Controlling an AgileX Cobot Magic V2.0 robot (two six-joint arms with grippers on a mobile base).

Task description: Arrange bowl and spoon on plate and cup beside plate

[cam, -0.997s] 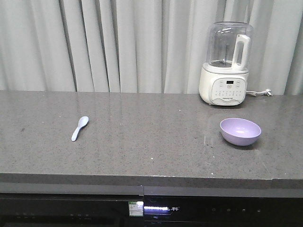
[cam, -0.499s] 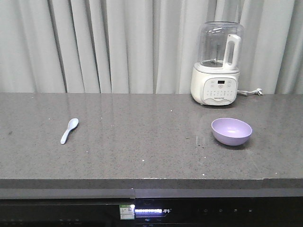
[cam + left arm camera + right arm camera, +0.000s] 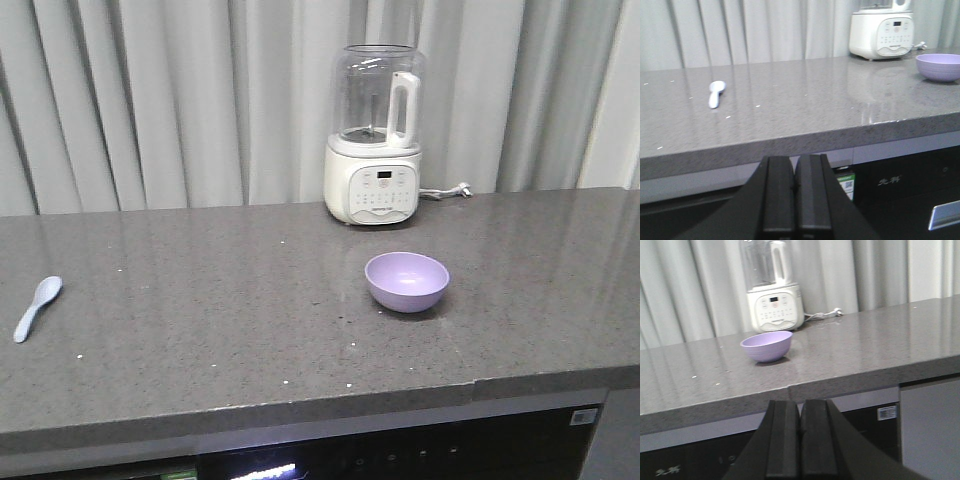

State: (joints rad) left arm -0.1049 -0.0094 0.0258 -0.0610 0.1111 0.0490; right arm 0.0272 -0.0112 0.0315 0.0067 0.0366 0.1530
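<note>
The grey counter [image 3: 250, 330] is carrying the task's things; no plate or cup is showing. The left gripper [image 3: 795, 200] and right gripper [image 3: 800, 440] are hanging before its near edge, jaws pressed together, empty. The matte lavender bowl [image 3: 406, 280] is sitting upright right of centre. The pale blue spoon [image 3: 37, 307] is lying far left, scoop probably upward. By my judgement nothing is arranged yet, and the next move is calling for finding the plate.

Left gripper [image 3: 794, 167]: I see both fingers pressed flat together, nothing between them, pointing forward and about level | right gripper [image 3: 800, 410]: I see the same, fingers touching along their length, empty, pointing forward
</note>
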